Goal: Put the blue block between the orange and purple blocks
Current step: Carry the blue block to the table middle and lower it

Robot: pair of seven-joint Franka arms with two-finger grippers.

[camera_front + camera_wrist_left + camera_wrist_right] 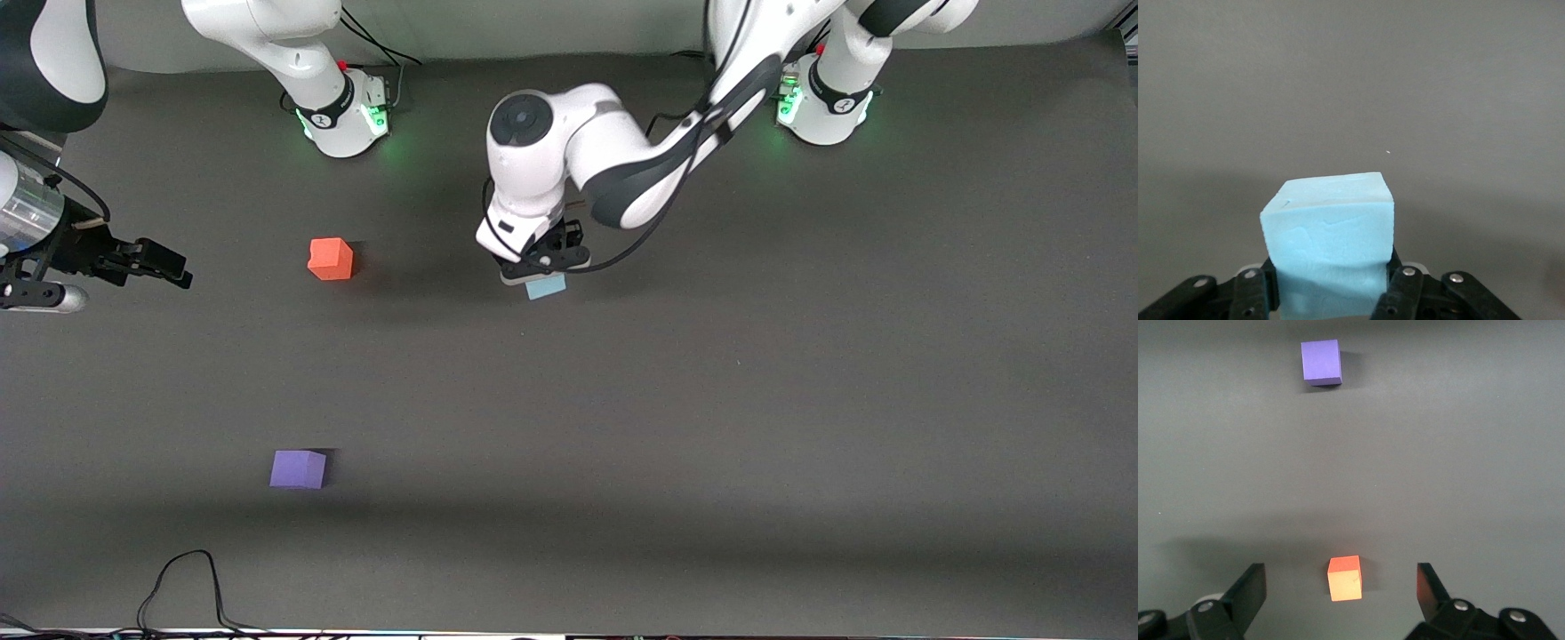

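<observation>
My left gripper is shut on the light blue block near the middle of the table; in the left wrist view the blue block fills the gap between the black fingers. The orange block sits on the mat toward the right arm's end. The purple block lies nearer to the front camera than the orange one. My right gripper hangs open and empty in the air at the right arm's end; its wrist view shows the orange block and the purple block on the mat below.
A dark grey mat covers the table. A black cable loops onto the edge nearest the front camera. The two arm bases stand along the edge farthest from that camera.
</observation>
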